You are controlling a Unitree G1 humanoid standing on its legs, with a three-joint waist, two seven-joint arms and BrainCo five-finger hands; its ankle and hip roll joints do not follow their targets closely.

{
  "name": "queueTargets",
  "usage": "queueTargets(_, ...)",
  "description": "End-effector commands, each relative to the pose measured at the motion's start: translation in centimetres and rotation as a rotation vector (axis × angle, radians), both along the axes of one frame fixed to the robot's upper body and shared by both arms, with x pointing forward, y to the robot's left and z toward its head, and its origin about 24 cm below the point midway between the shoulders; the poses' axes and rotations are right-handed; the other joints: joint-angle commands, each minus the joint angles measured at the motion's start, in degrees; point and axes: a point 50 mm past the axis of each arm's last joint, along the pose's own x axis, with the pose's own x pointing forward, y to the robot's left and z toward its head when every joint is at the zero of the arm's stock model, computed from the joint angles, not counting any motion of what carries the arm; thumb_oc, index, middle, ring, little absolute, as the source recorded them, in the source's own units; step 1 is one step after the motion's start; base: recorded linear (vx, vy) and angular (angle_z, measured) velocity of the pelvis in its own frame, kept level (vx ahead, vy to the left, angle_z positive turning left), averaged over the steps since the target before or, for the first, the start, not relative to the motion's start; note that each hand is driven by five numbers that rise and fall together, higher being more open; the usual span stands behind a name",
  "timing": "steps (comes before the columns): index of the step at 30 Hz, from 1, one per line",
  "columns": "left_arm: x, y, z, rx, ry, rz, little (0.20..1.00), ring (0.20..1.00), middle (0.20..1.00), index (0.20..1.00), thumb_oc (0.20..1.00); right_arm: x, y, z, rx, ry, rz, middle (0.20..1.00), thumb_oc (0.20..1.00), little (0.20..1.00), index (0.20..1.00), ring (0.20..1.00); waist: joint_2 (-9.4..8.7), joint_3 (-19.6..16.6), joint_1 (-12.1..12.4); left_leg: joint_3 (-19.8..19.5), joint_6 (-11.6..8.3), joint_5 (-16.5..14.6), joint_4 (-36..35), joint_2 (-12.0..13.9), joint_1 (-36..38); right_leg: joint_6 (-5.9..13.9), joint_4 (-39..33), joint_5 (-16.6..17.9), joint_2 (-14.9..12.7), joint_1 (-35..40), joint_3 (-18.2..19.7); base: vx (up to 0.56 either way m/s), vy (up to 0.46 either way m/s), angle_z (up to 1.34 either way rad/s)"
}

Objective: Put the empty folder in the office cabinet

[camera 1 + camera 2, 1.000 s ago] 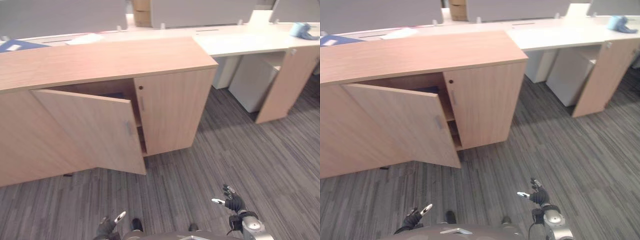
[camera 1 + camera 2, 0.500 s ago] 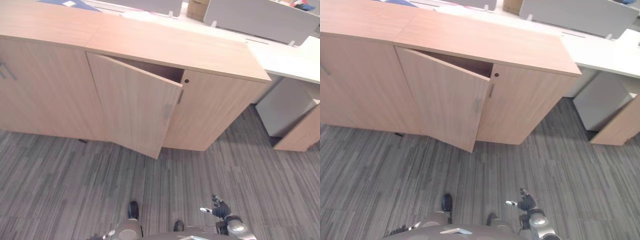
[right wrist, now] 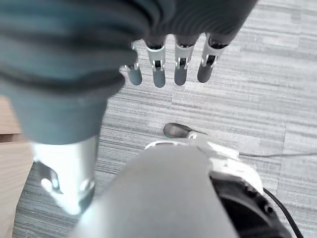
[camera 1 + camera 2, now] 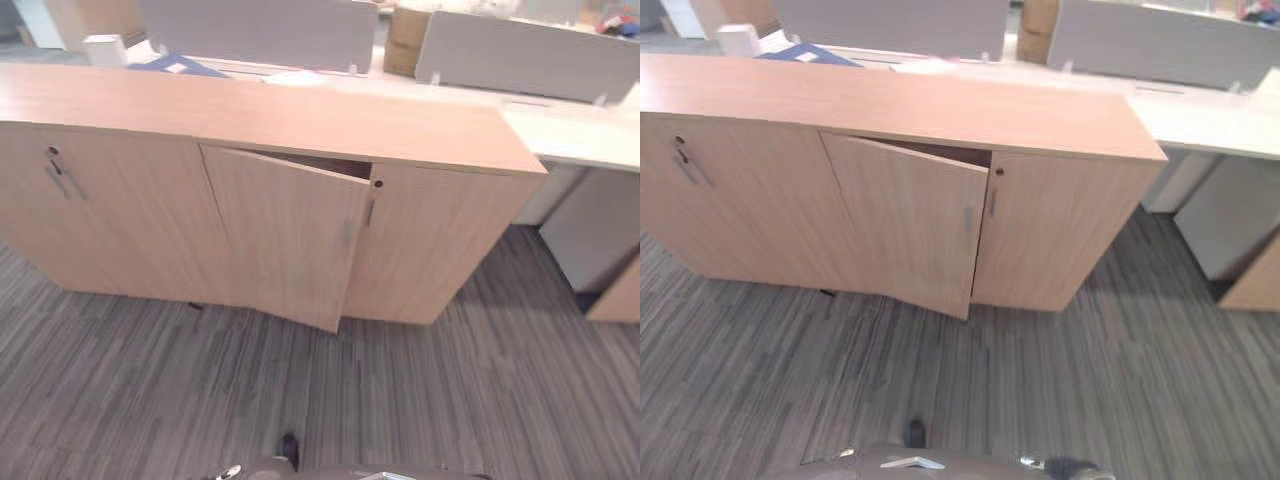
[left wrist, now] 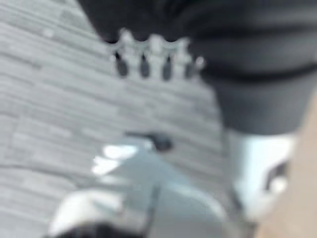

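Cabinet point(image 4: 290, 160) door point(image 4: 285, 235) ajar, grey striped carpet point(image 4: 480, 390)

Left hand point(image 5: 153, 62), right hand point(image 3: 173, 64): fingers relaxed.

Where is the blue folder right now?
In the left eye view the blue folder lies on the desk behind the cabinet, toward the robot's left, beside a white box.

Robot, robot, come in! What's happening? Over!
Both robot hands, left and right, open, empty. Light wooden office cabinet, middle door ajar. Blue folder on desk behind.
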Motion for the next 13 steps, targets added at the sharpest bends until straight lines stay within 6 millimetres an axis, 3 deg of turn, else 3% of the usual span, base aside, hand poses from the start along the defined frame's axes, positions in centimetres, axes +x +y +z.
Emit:
queueTargets(1,1.05,-1.55,-0.18,-0.005,0.017,-0.065,1.0,1.0,1.0,1.0,1.0,2.76,-1.37,0.7,-0.039,-0.073,0.013,1.0,1.0,1.0,1.0,1.0,4.27,2.43,0.06,-1.49,0.91,-8.24,-3.24,-0.96,10.01,0.53,1.12,1.45,3.86,-1.91,0.71,0.06,-0.022,0.07)
queueTargets(13,0.65,-1.27,-0.2,0.026,0.005,-0.085,1.0,1.0,1.0,1.0,1.0,2.59,-1.45,0.65,-0.055,-0.079,0.001,1.0,1.0,1.0,1.0,1.0,4.06,3.28,0.1,-1.37,1.42,-9.26,-2.24,-1.1,10.9,-0.33,1.81,0.5,4.21,-1.03,0.53,0.04,-0.008,-0.03)
